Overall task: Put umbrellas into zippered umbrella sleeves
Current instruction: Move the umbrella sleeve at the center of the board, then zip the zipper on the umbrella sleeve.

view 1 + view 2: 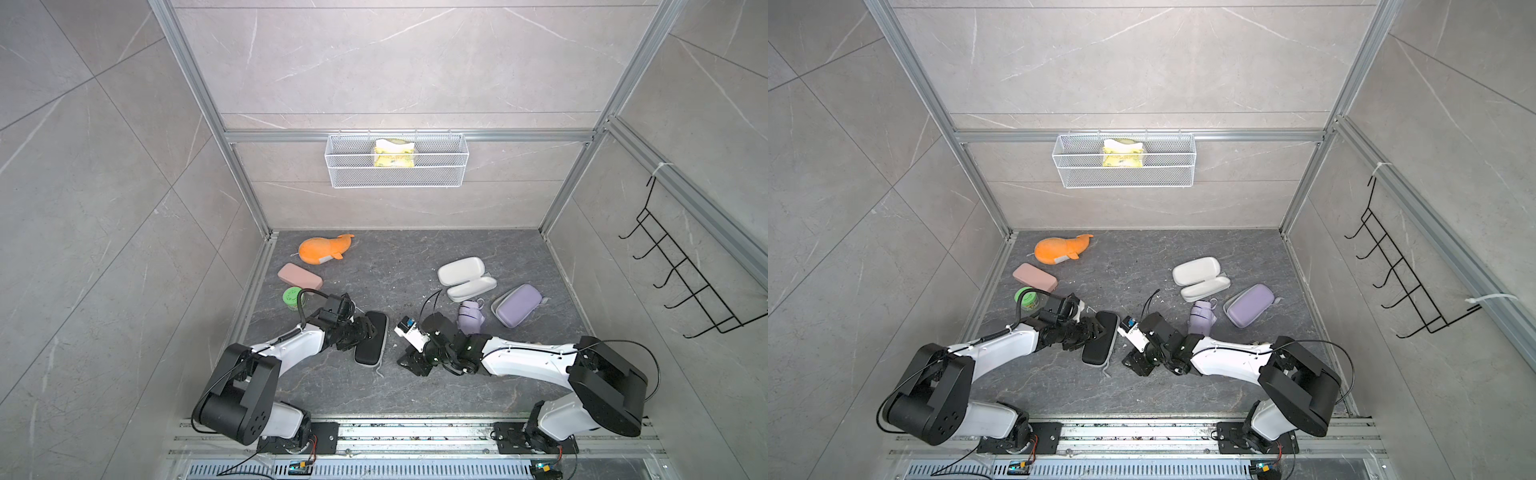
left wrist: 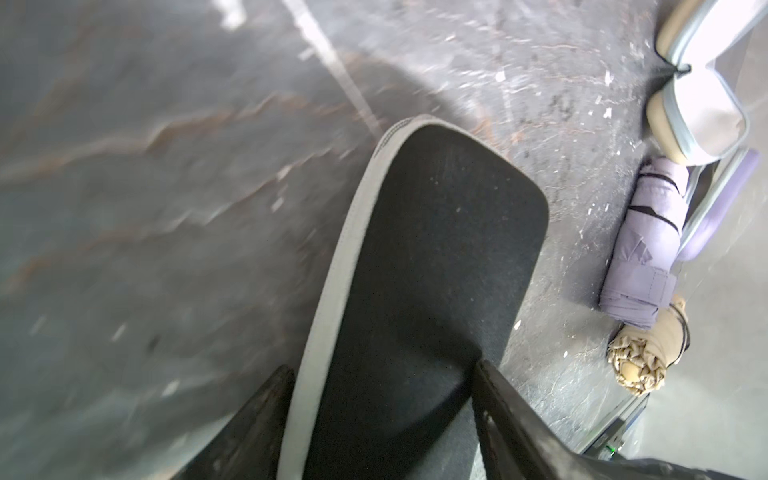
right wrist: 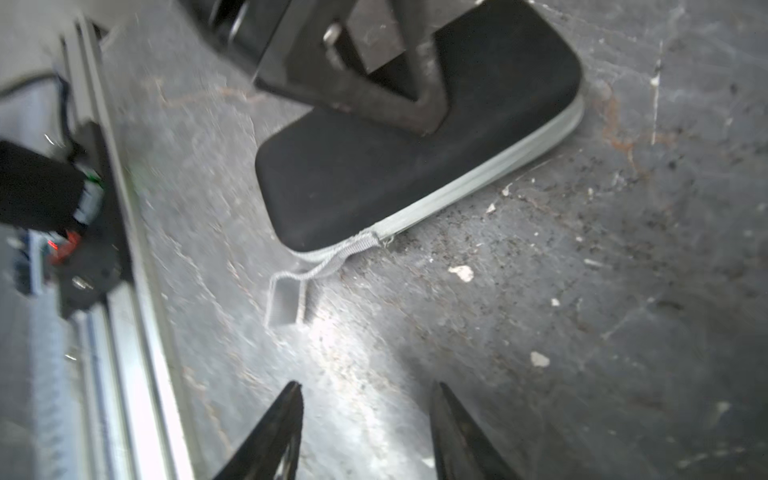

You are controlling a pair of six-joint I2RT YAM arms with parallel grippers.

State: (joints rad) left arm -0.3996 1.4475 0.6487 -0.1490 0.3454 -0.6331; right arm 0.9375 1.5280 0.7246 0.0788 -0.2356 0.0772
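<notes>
Left gripper (image 2: 384, 368): I see the jaws partway in, one finger either side of the black sleeve (image 1: 374, 345), lower centre of both top views. I cannot tell whether they pinch it.

Right gripper (image 3: 365, 415): fingers apart with nothing between them, over bare floor (image 1: 374, 395) just right of the sleeve's grey pull loop (image 3: 291, 291).

Open floor runs below both grippers, down to the rail (image 1: 415, 432).

Lavender umbrella (image 1: 471, 318) sits centre-right, partly behind the right wrist. Beige umbrella (image 2: 644, 357) shows only in the left wrist view, butted against it.

Cream sleeve (image 1: 465, 278) lies open, with the lavender sleeve (image 1: 517, 305) to its right.

Both wrist views are blurred at the edges.
</notes>
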